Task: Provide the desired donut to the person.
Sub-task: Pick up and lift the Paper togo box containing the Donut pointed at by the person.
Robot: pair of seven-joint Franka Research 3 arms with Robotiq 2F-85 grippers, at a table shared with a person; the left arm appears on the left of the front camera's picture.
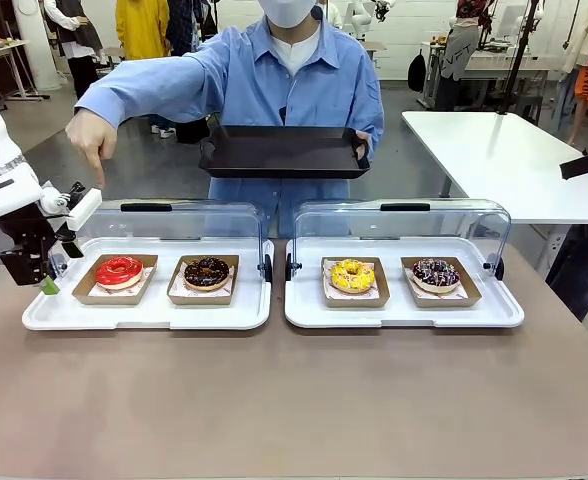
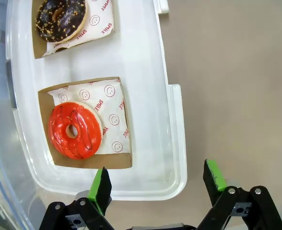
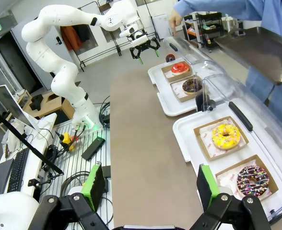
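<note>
The person in a light-blue shirt stands at the far side, holding a black tray in one hand. The other hand points a finger down over the red-glazed donut, which lies in a brown paper tray at the left of the left white case. My left gripper hangs open just left of that case; in the left wrist view its green pads straddle the case's near edge, below the red donut. My right gripper is open with nothing between its fingers, off to the table's right.
A chocolate donut shares the left case. The right case holds a yellow donut and a dark sprinkled donut. Both clear lids stand raised at the back. A white table stands at the right.
</note>
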